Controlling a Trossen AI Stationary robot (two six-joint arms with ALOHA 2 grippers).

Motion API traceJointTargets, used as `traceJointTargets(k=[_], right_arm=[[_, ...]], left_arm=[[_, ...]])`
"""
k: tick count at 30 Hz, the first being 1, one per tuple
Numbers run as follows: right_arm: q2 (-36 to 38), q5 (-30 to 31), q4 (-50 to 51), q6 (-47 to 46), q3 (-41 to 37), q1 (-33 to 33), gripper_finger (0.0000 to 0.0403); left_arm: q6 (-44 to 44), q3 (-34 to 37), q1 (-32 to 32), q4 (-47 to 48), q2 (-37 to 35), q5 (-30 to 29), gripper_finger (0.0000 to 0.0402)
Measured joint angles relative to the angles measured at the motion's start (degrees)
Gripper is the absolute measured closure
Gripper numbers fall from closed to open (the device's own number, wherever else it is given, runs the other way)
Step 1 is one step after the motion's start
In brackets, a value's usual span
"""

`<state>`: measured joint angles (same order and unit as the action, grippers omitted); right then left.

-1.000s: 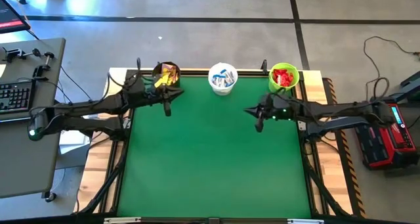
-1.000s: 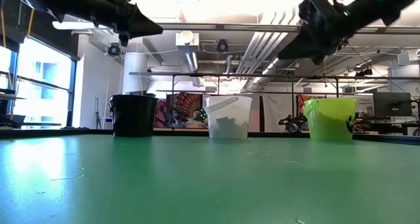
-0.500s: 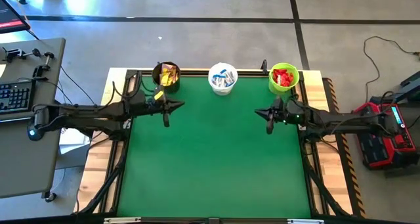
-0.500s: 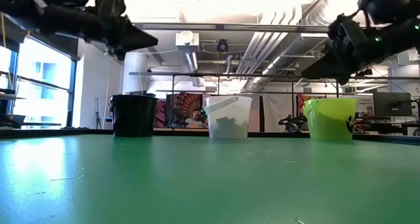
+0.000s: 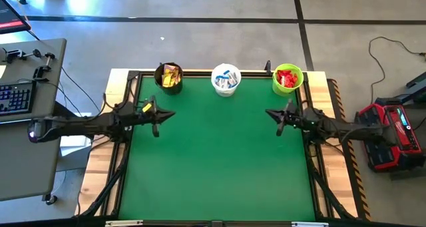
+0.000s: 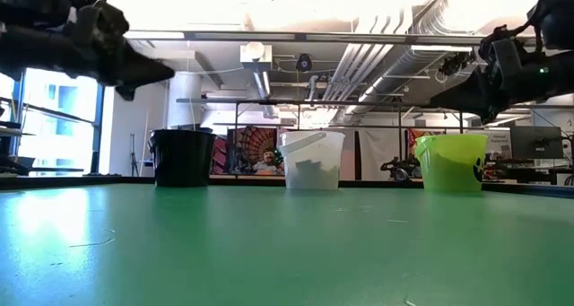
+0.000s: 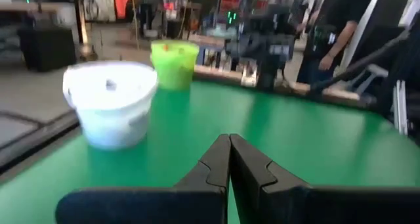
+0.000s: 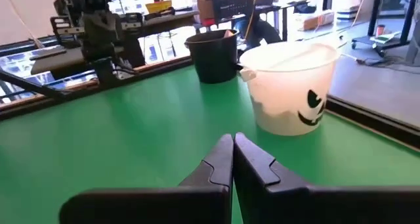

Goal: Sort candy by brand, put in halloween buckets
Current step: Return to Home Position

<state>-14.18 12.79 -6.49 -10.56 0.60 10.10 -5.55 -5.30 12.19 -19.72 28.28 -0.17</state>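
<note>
Three Halloween buckets stand in a row along the green table's far edge: a black one (image 5: 168,76) with yellow candy, a white one (image 5: 225,80) with white-and-blue candy, a lime green one (image 5: 287,78) with red candy. My left gripper (image 5: 172,113) hovers shut over the table's left side, near of the black bucket (image 6: 182,157), fingers level and pointing right. My right gripper (image 5: 269,112) hovers shut over the right side, near of the green bucket (image 6: 450,161), pointing left. Both sets of fingers (image 7: 230,159) (image 8: 233,159) are pressed together with nothing between them.
The green mat (image 5: 219,160) lies bare between the arms and toward the near edge. A grey desk with a keyboard (image 5: 14,97) stands left of the table, a red case (image 5: 389,137) on the floor at the right. A person (image 7: 335,27) stands beyond the table.
Both arms have drawn back and sunk: my left gripper has gone from beside the black bucket toward the left and near edges, my right gripper from beside the green bucket toward the right edge. Both stayed shut. The buckets have not moved.
</note>
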Motion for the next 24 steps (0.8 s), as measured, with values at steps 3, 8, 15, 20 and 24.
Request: traceJointTargets(k=[3,8,15,20,24], right_arm=[[3.15,0.7,3.88,0.6,-0.02,0.01,0.0403],[3.64,0.53,3.75,2.72,-0.02,-0.51,0.0403],[3.56,0.56,3.75,3.0,-0.02,-0.49,0.0403],[3.0,0.79,3.75,2.42,-0.02,-0.49,0.0403],[3.4,1.16,3.71,1.61,-0.02,-0.49,0.0403]], left_arm=[[-0.1,0.58,0.0,8.38,-6.46,-0.07,0.0401],[1.1,4.56,-0.42,13.96,-18.84,0.13,0.0401],[3.72,4.39,-0.37,19.34,-28.13,-1.4,0.0401],[4.15,4.57,-0.08,19.21,-27.58,-1.59,0.0401],[5.06,4.57,0.32,18.48,-28.05,-3.57,0.0401]])
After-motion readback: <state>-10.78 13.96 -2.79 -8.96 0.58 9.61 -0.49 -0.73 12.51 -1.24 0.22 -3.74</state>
